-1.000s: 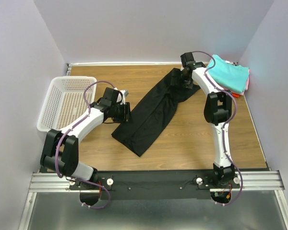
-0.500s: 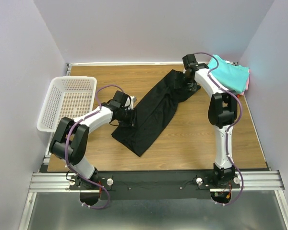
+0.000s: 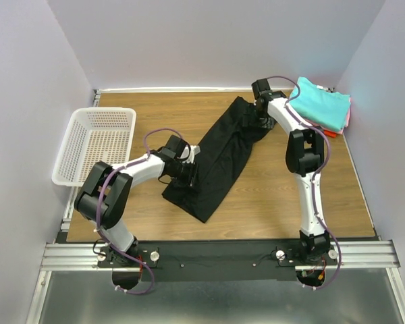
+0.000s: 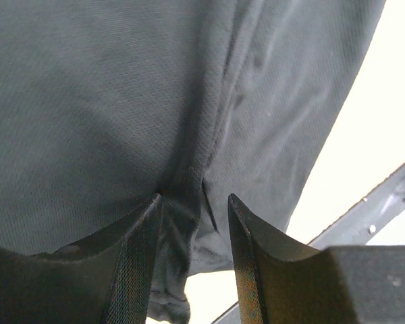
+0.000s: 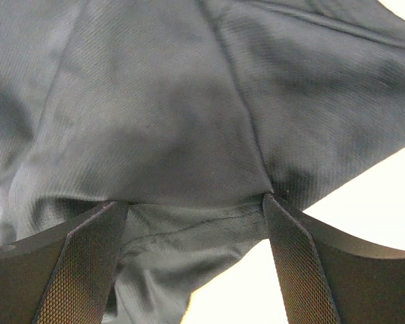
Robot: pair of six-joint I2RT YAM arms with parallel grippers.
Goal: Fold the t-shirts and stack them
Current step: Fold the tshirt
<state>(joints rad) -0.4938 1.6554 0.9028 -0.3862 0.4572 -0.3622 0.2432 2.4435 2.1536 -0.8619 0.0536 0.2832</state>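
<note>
Nearby, white lattice basket [image 3: 94, 143] without contents.

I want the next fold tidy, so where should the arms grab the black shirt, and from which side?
Judging by its long diagonal lie, grip the black shirt at its two ends: left gripper on the near end's left edge, right gripper on the far end, each pinching a bunched edge.

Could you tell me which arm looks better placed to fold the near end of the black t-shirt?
Left, probably. The left gripper already has cloth between its fingers near the black t-shirt's near end, while the right gripper is at the far end.
</note>
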